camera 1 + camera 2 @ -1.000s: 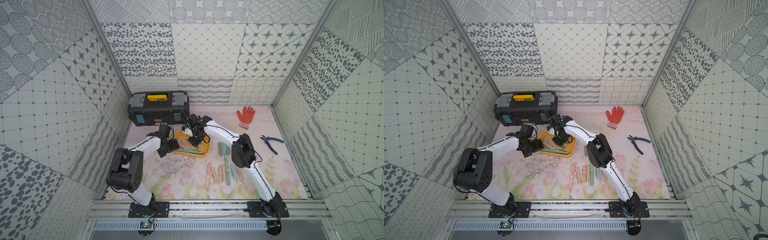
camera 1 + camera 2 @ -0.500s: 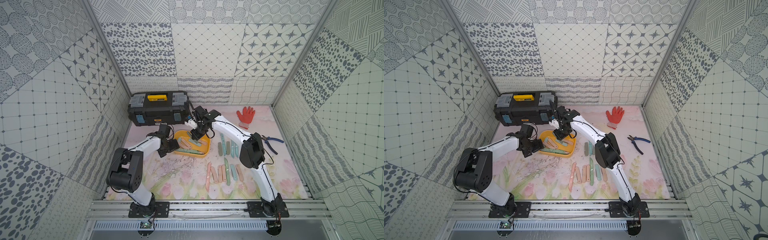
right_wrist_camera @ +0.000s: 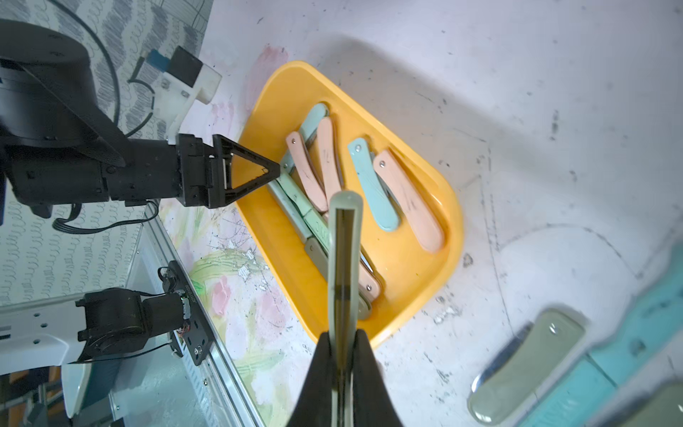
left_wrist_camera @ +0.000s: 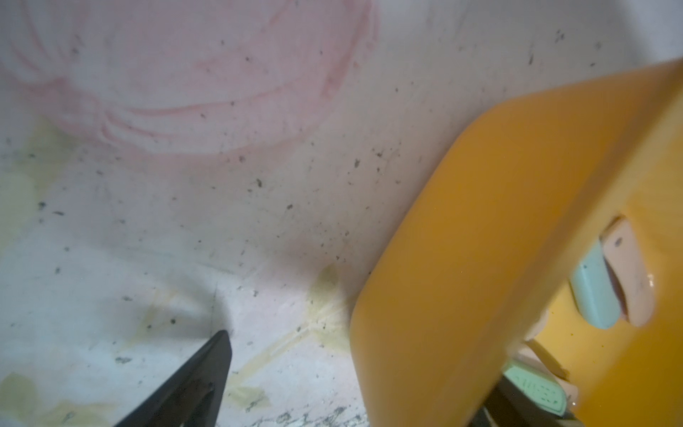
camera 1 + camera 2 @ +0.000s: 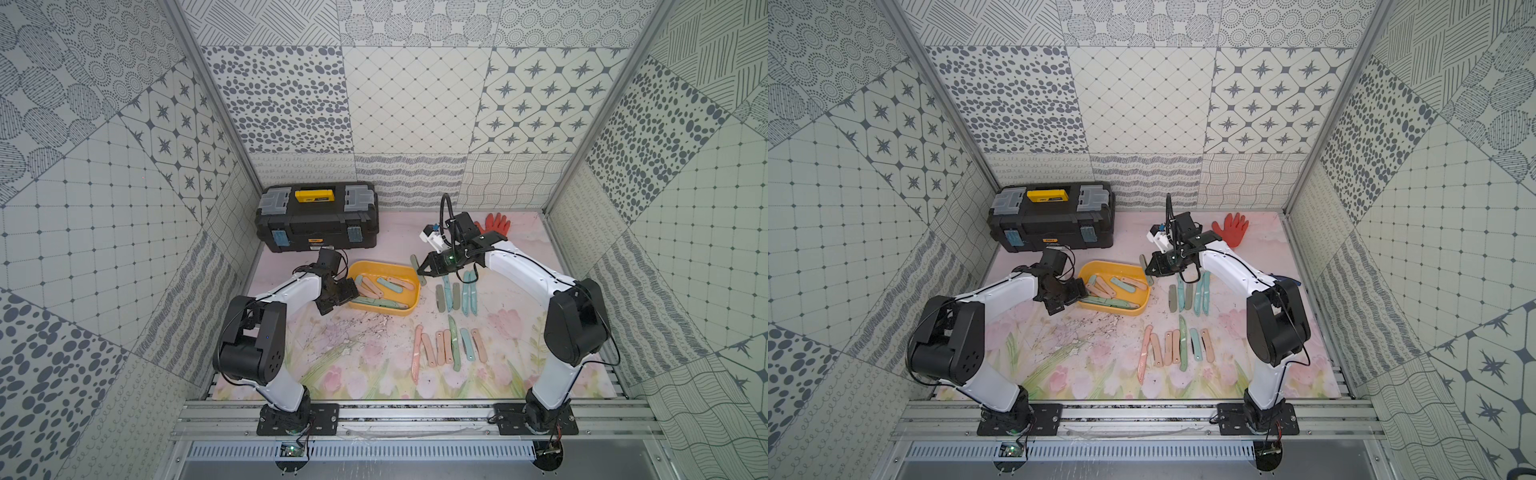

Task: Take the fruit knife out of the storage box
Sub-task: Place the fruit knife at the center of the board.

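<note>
Top view of a floral mat [image 5: 365,353]. The right gripper [image 5: 424,271] is clamped on a sage-green folded knife [image 3: 344,229]. Its wrist view shows both fingers [image 3: 369,380] pressed against the handle, which sticks out ahead of them.

A second ago this gripper was down inside the yellow box [image 5: 384,311]. It has since risen and swung right, so the knife now hangs above the mat at the box's right rim, clear of the pile. That knife is out of the box. What is left for it, most likely, is to be set down beside the rows [image 5: 455,291] already laid out right of the box and at the mat's front middle.

The box sits left of the mat's centre, just in front of a black toolbox [image 5: 318,220] at the back-left corner, and has not shifted. Other knives [image 5: 382,286], pink, blue and green, lie in it, so more trips seem needed.

The left gripper [image 5: 345,296] has not moved. Its jaws stand apart, astride the box's left wall, with one finger [image 4: 196,384] outside it, seemingly steadying the box.
</note>
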### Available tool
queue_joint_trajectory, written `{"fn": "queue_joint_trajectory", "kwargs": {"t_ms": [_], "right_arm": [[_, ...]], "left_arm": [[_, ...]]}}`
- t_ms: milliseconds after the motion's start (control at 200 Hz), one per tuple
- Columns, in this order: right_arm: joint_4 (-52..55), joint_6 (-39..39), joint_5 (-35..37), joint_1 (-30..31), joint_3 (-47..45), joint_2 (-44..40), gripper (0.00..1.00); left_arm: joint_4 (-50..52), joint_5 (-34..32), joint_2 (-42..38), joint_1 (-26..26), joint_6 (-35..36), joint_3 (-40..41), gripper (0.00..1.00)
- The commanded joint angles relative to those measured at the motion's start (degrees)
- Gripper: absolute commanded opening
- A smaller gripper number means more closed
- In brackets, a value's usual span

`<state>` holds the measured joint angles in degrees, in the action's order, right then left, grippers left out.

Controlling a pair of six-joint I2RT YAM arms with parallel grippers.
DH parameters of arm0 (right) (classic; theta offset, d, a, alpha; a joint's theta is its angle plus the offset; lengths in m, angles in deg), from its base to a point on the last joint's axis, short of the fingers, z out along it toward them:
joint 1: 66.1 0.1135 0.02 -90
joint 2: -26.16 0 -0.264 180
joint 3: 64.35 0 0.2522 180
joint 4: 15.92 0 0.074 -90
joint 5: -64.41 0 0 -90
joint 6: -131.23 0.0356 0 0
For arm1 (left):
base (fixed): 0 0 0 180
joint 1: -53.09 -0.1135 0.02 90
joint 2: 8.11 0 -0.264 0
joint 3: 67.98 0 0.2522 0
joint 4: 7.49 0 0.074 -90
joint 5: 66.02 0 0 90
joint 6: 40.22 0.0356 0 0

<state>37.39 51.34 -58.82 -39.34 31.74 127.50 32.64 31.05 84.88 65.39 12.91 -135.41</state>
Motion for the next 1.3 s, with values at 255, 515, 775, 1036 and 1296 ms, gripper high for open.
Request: {"fn": "queue_joint_trajectory", "kwargs": {"t_ms": [255,515,775,1036,1296], "right_arm": [[-12.02,10.28,-8.67,-15.73,-22.28,-13.03,0.09],[-10.11,7.9,-10.21,-24.49,-27.43,-11.89,0.1],[-9.79,7.07,-10.54,-31.32,-29.53,-7.37,0.1],[-9.92,6.62,-6.13,-32.82,-30.49,-3.11,0.1],[-8.52,5.52,-1.43,-32.99,-28.99,-0.84,0.11]], "left_arm": [[0.33,0.18,0.01,-0.2,1.15,-0.21,0.89],[0.34,0.22,0.11,-0.24,1.13,-0.45,0.88],[0.17,0.55,0.24,-0.25,1.03,-0.65,0.89],[0.0,0.37,-0.13,-0.2,1.17,-0.08,0.89],[0.01,0.19,-0.37,-0.2,1.16,0.05,0.89]]}}
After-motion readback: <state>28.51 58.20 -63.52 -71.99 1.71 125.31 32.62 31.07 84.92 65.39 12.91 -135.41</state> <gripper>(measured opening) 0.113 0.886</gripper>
